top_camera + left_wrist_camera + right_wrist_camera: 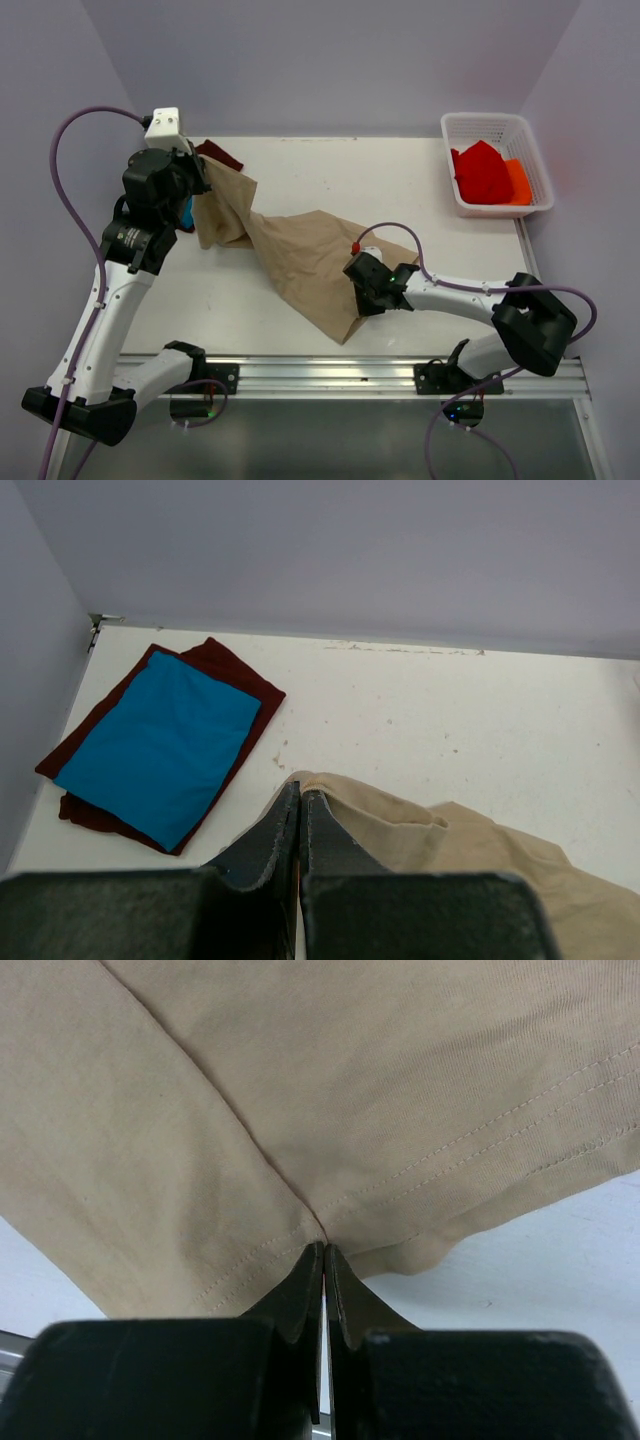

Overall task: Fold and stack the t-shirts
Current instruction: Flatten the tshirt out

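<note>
Holding the tan t-shirt [300,255] stretched diagonally over the surface [330,170], long axis far-left to near-right, pinched at 2 ends. Clamped on its raised far edge, the left end effector [300,798]; clamped on the hem seam, low near the front, the right end effector [323,1252]. Soft wrinkled knit, double-stitched hem. Beyond the left end effector, folded blue t-shirt [160,745] atop maroon t-shirt [215,660], flat rectangles.

My tan t-shirt [300,262] sprawls unfolded and wrinkled across the counter [330,180]. One end is bunched and lifted where my left fingers [262,842] pinch it, and my right fingers [298,1290] nip its stitched hem at a seam. In the far left corner, the blue t-shirt [160,745] lies folded flat on the folded maroon t-shirt [218,662].
</note>
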